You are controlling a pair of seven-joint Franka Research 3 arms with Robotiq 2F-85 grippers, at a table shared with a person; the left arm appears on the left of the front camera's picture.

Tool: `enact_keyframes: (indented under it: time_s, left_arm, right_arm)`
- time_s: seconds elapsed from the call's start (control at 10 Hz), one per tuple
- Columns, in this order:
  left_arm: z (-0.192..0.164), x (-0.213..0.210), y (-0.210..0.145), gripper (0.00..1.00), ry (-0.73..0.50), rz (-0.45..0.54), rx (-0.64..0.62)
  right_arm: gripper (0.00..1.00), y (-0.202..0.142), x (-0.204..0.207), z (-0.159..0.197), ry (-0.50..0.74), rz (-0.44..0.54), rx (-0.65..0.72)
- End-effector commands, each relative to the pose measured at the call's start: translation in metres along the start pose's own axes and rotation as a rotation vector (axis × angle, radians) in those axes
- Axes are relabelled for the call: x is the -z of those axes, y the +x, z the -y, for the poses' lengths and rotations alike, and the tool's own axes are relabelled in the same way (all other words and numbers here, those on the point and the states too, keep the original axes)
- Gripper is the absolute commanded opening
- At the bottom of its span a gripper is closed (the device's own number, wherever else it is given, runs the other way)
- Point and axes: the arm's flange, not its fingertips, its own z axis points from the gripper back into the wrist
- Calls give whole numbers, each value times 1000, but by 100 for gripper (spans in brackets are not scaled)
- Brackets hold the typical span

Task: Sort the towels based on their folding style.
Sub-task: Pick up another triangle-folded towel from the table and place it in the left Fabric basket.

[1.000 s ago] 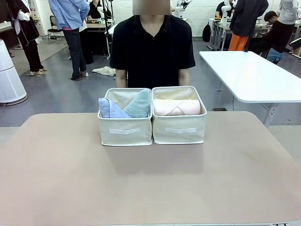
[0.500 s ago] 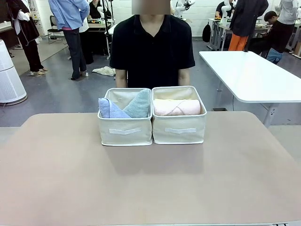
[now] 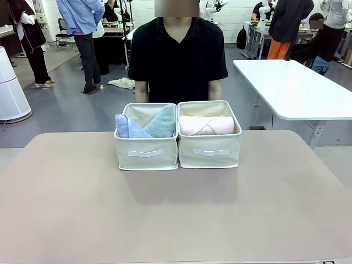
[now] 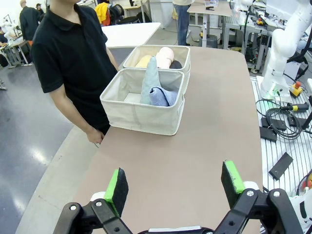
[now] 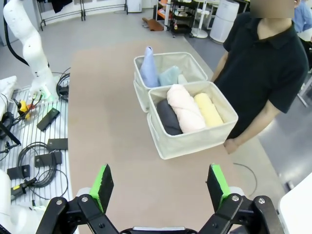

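Observation:
Two beige fabric baskets stand side by side at the table's far middle. The left basket (image 3: 146,151) holds two triangle-folded towels, a lavender-blue towel (image 3: 127,127) and a grey-green towel (image 3: 162,122). The right basket (image 3: 209,150) holds rolled towels: a pink roll (image 5: 184,107) lies on top, with a dark grey roll (image 5: 168,118) and a yellow roll (image 5: 208,108) beside it. My left gripper (image 4: 175,187) is open over bare table, well short of the baskets. My right gripper (image 5: 161,187) is open too, also apart from them and holding nothing.
A person in a black shirt (image 3: 177,55) stands at the far edge right behind the baskets, arms down. The brown table (image 3: 176,214) lies bare in front of the baskets. A white table (image 3: 297,88) stands at the back right.

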Motion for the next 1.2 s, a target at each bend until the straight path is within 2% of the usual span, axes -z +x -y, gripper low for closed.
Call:
enact_keyframes:
  time_s: [0.0, 1.1]
  left_arm:
    - [2, -1, 1, 100, -4, 5, 5]
    - [2, -1, 1, 100, -4, 5, 5]
  right_arm:
    - [100, -3, 2, 2, -7, 23, -15]
    - [100, -3, 2, 2, -7, 23, -15]
